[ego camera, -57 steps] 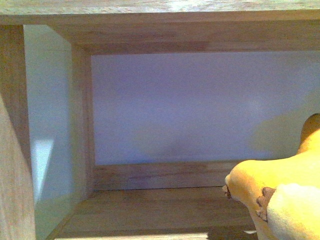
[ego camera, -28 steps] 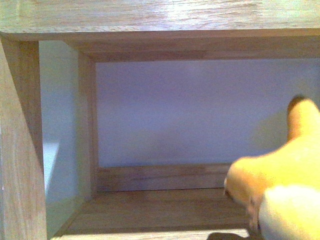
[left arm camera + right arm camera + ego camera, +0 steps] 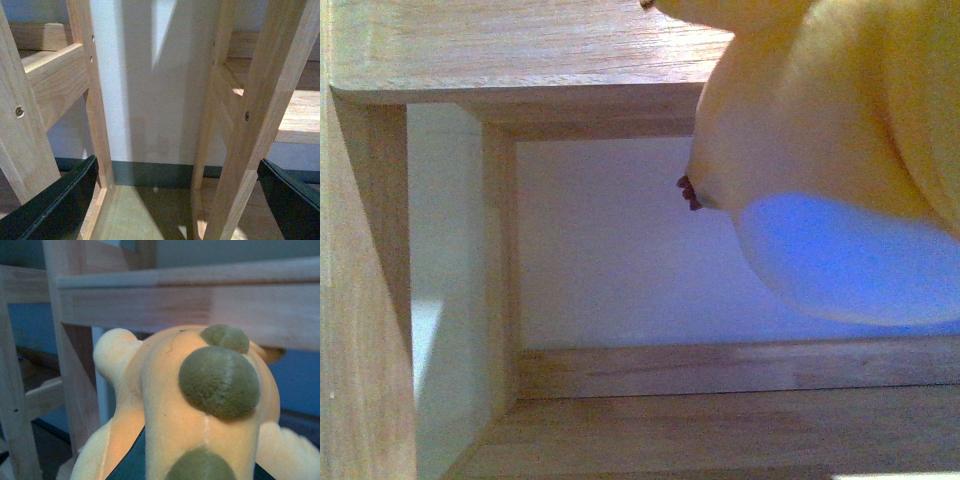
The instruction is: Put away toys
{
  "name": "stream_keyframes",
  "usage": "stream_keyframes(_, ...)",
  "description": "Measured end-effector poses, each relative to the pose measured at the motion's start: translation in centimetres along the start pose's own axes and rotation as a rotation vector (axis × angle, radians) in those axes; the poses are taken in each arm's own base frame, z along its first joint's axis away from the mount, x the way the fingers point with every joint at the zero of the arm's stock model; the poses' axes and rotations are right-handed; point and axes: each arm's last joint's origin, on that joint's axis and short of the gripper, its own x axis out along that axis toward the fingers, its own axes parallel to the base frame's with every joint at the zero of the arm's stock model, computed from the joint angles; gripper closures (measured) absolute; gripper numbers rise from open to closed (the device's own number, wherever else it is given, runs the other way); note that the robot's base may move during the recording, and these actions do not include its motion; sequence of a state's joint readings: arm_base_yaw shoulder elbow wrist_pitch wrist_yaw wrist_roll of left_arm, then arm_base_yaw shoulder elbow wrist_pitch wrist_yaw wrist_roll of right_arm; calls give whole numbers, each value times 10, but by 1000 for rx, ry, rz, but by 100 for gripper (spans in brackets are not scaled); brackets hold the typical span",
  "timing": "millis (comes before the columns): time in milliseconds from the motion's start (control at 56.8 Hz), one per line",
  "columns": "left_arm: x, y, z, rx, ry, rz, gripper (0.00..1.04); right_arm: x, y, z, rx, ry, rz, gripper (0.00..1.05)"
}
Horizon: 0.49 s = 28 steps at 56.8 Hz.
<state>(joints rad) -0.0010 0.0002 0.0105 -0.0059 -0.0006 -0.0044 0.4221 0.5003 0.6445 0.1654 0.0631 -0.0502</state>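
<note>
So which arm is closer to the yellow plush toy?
Right. The right gripper holds the plush toy, up by the shelf board. The left gripper is open among the wooden shelf legs, with no toy in its view.

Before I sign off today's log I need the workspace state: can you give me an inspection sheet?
Surface: wooden shelf, with its lower board in view.
Job's things: plush toy, orange-yellow with olive spots, held up level with the shelf's upper board and resting on no board.
Clutter: nothing seen.
Grippers: left gripper open, holding nothing, facing the shelf legs; right gripper grips the plush toy, its fingers mostly hidden.
Cables: nothing seen.
Surroundings: white wall, dark baseboard.
</note>
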Motion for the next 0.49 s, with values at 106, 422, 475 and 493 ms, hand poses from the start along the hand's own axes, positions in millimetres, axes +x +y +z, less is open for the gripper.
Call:
stream_keyframes(106,0,0,0,0,0,0,6,10,6,19,-9,-36,28,88)
stream_keyframes(422,0,0,0,0,0,0,6,36,19,82,-65,-165,71,88)
stream_keyframes(475,0,0,0,0,0,0,6,38,20,92,-70,-189,75,88)
stream_keyframes(493,0,0,0,0,0,0,6,39,20,97,-76,-201,75,88)
